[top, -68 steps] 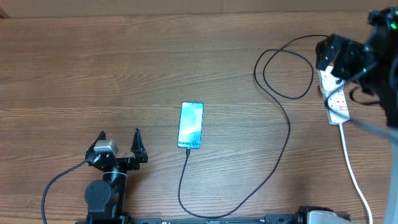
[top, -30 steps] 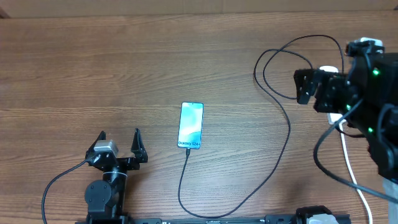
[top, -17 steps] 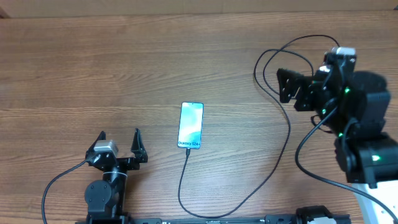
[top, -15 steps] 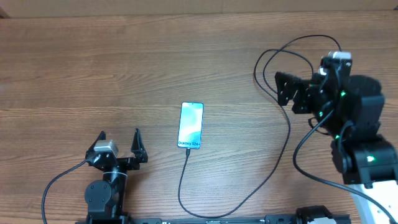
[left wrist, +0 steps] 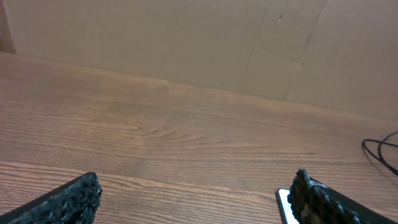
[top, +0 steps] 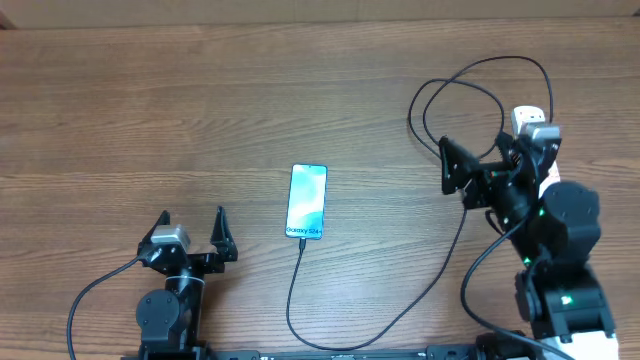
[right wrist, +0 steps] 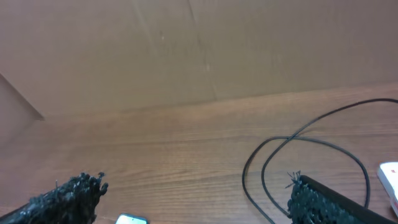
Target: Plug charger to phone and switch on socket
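The phone (top: 307,201) lies flat at the table's middle, blue screen up. It also shows in the left wrist view (left wrist: 283,202) and the right wrist view (right wrist: 132,219). The charger cable (top: 464,215) meets the phone's near edge, curves along the front and loops at the far right (right wrist: 298,143). The socket is mostly hidden under my right arm; a white end shows (top: 520,117) (right wrist: 389,177). My right gripper (top: 447,167) (right wrist: 189,196) is open and empty, above the cable beside the loops. My left gripper (top: 193,215) (left wrist: 196,196) is open and empty, left of the phone.
A brown cardboard wall (left wrist: 186,37) stands along the table's far edge. The wooden tabletop (top: 150,110) spreads left and behind the phone. My left arm's own black cable (top: 85,295) trails at the front left.
My right arm has drawn back from the socket toward the front and left, its open gripper now over the cable near the loops. The phone, cable and left arm have not moved.
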